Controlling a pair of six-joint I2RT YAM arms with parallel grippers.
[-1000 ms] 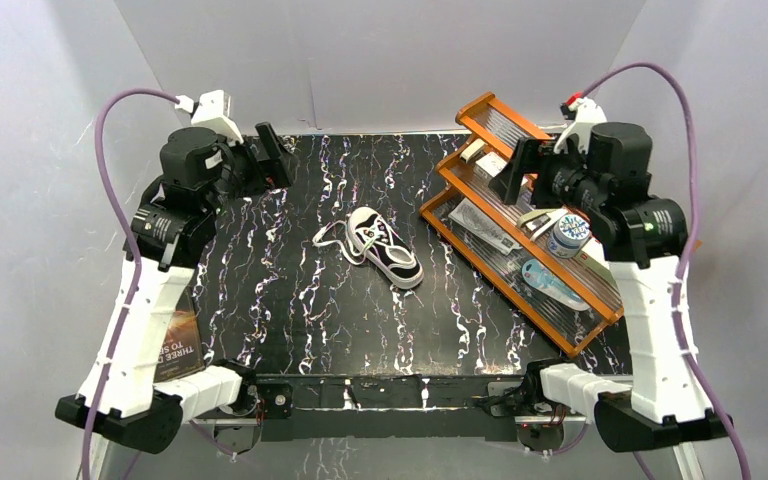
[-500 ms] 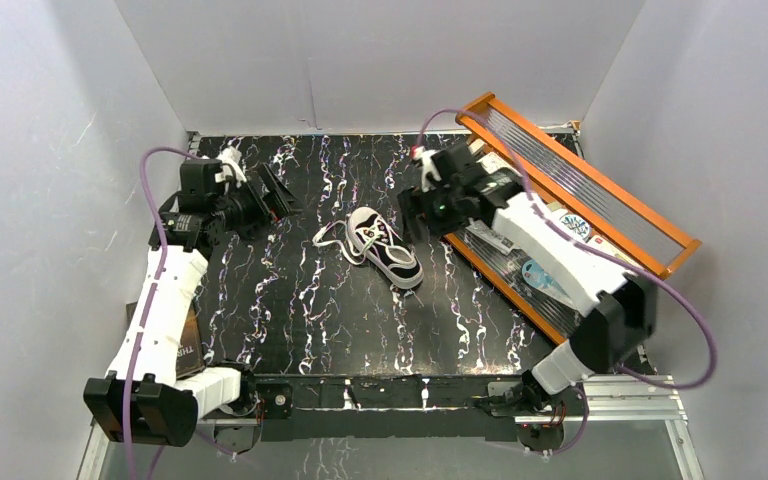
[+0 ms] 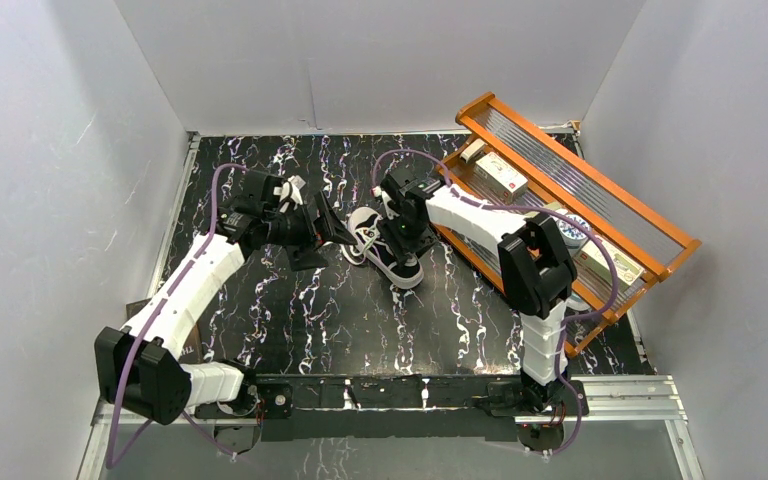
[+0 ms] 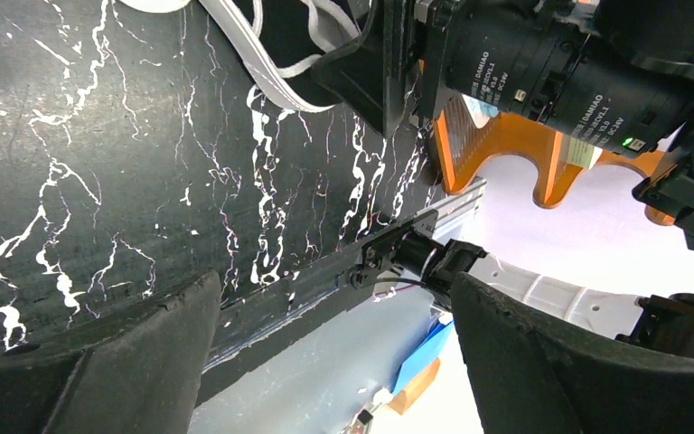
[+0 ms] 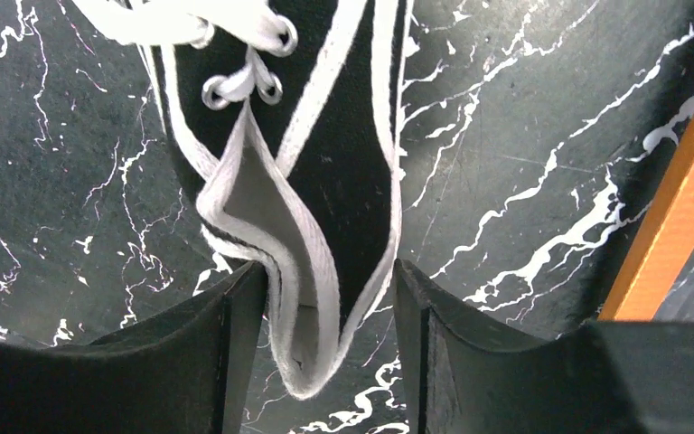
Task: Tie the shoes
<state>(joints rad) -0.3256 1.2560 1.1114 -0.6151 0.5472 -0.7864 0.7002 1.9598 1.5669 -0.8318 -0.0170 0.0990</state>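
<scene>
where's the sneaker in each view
top external: sneaker mid-table, left of the orange rack.
left wrist: part of its black canvas and white sole, top edge.
right wrist: sneaker fills top centre.
shared landmark: the orange rack.

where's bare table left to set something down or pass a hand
Widest free patch: the black marbled tabletop between the black-and-white canvas sneaker and the near edge. A narrower bare strip runs behind the sneaker along the back wall. Crowded: the centre, where left claw and right claw crowd the sneaker, and the right side, filled by the orange wooden rack.
</scene>
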